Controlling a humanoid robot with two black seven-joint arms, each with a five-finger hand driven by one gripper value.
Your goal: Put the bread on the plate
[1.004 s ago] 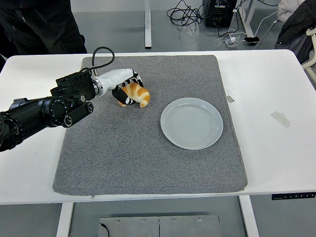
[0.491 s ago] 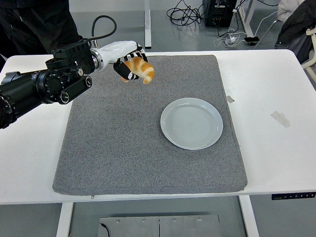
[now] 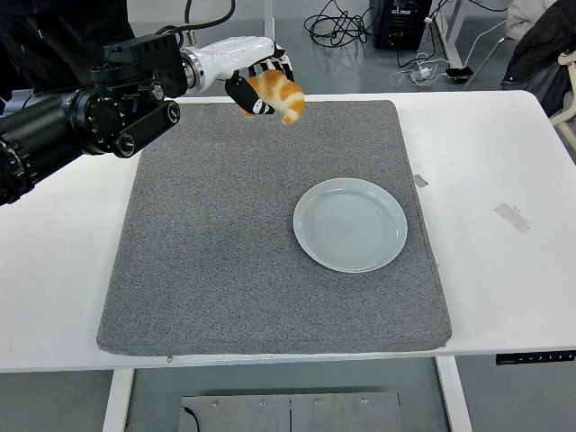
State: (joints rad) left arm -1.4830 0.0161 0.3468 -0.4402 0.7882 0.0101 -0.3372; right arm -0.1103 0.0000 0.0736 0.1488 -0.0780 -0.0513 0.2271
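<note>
Bread hangs in the left hand, fingers curled round it, high above the mat's far edge and well apart from the plate. A loose grip could drop it short of the plate.

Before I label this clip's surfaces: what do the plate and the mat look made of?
The plate looks like glazed ceramic or glass: pale grey-blue, smooth, with soft highlights and faint rings. The mat looks like grey felt or foam: matte, speckled, no shine, with thick, soft-looking edges.

The left hand hides part of the bread, apparently its near side.
</note>
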